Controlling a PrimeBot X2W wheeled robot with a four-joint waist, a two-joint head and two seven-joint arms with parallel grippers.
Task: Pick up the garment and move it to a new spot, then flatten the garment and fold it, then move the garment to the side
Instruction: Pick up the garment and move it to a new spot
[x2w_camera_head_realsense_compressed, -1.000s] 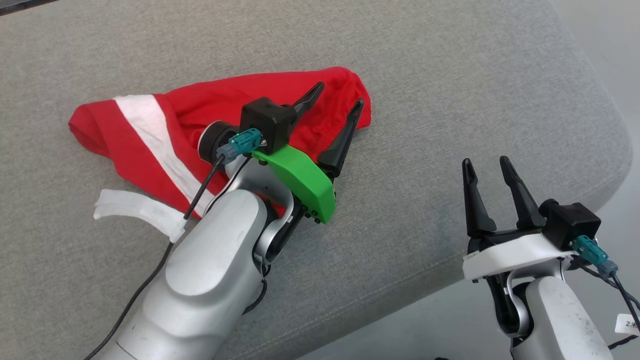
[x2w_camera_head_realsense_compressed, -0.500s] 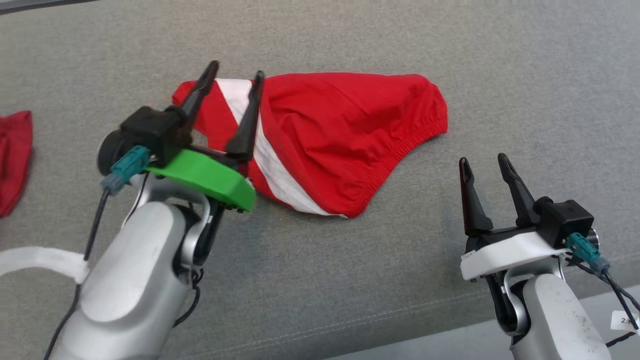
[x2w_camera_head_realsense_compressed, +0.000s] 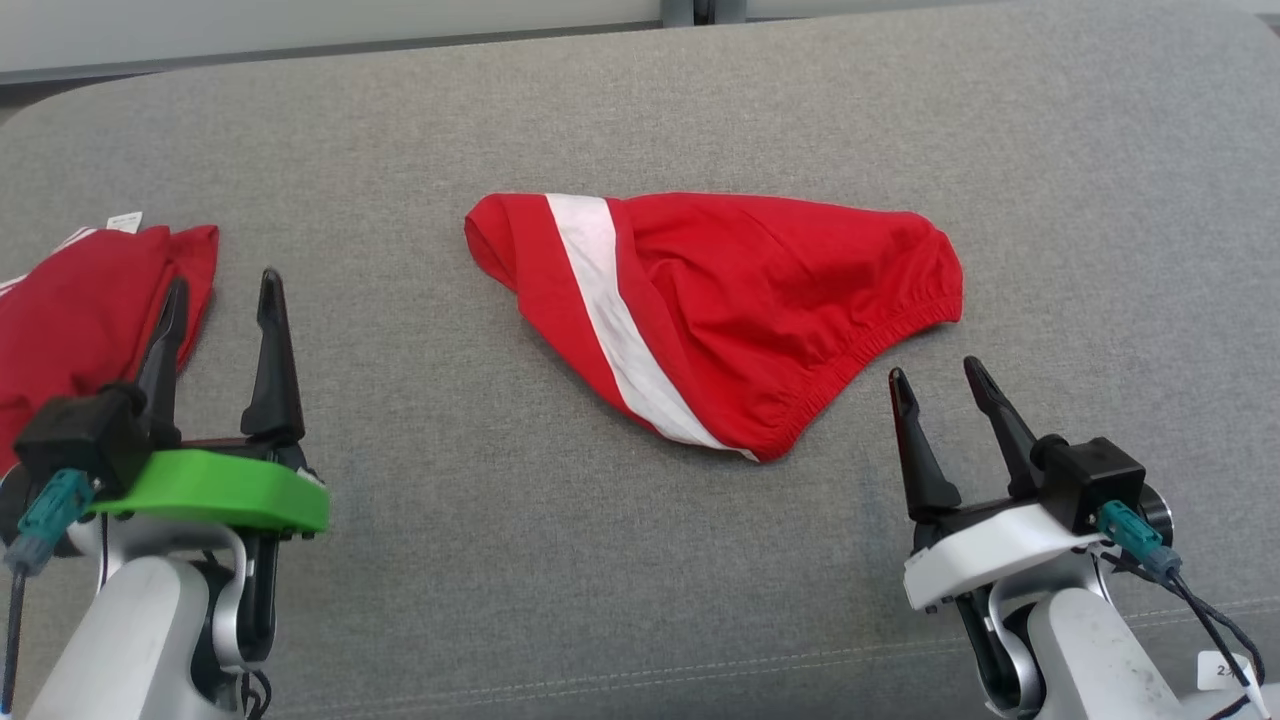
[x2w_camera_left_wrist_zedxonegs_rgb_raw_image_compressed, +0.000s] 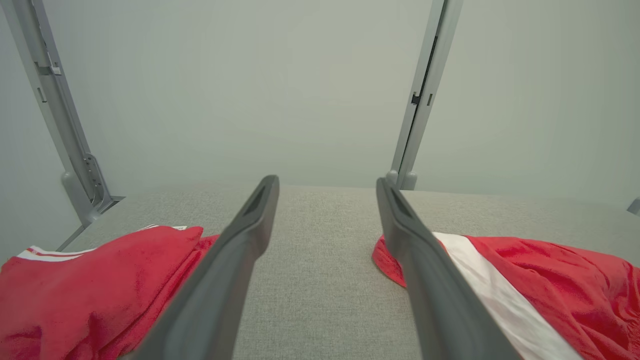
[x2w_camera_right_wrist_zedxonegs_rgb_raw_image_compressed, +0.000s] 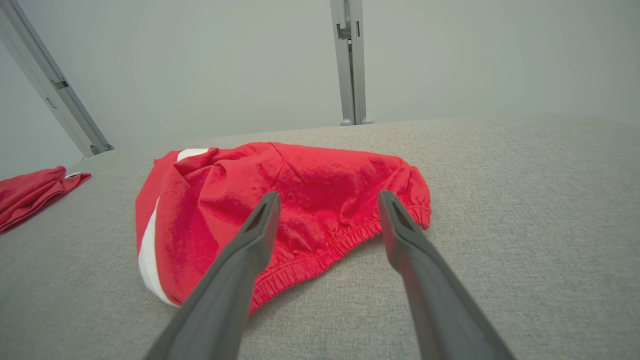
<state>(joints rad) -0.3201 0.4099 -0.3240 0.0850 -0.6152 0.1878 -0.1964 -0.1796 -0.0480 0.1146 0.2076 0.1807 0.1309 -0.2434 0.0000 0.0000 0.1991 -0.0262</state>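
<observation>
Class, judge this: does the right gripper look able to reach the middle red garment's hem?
Probably yes: the right gripper is open, the middle red garment lies just ahead of its fingertips, bare cushion between.

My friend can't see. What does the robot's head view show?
A red garment with a white stripe lies on a grey cushion. The left gripper and right gripper, both open and empty, point up from the bottom corners; a second red cloth lies far left.

To my left, folded red cloth on grey fabric desk, metal posts behind.
</observation>
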